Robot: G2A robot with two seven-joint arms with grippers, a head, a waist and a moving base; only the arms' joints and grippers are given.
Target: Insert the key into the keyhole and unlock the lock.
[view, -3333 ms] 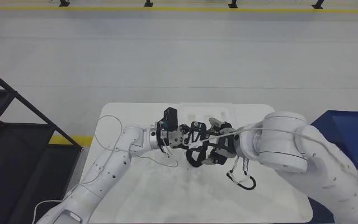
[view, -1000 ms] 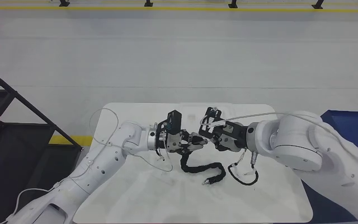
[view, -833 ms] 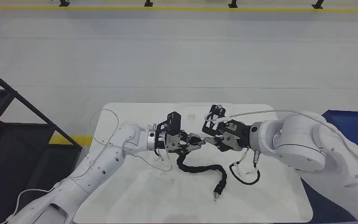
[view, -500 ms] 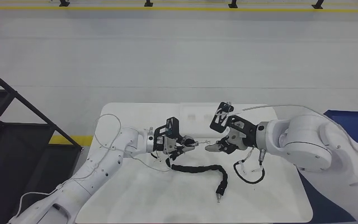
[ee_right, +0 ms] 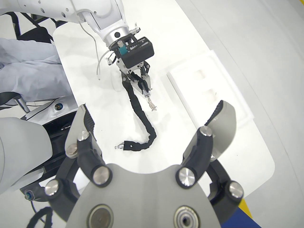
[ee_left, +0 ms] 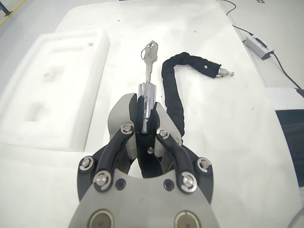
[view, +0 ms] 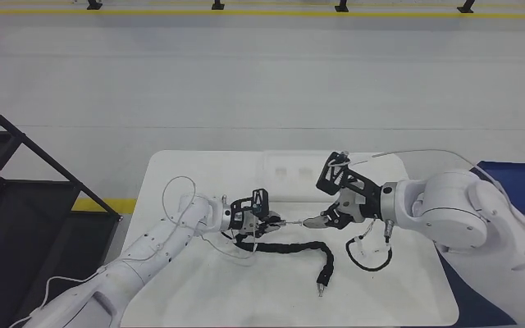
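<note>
Legible text: none. Key (ee_left: 150,55), lock (ee_left: 147,93), foam tray (ee_left: 71,46) and tabletop (ee_left: 213,131) carry no readable print, number or sign. Any print on the power adapter (ee_left: 257,45) is too small to read.

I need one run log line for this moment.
left hand: opening around lock | key: inserted in lock | right hand: open, empty | chain: free end on table

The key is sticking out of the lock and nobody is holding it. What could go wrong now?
1. The key sits in the lock with the right gripper open and apart from it. If the lock tips, the key might slide out.
2. The left gripper is opening around the lock's smooth metal barrel and the chain's black fabric end, and the chain trails off it across the table. A tug from the chain could twist the lock loose.
</note>
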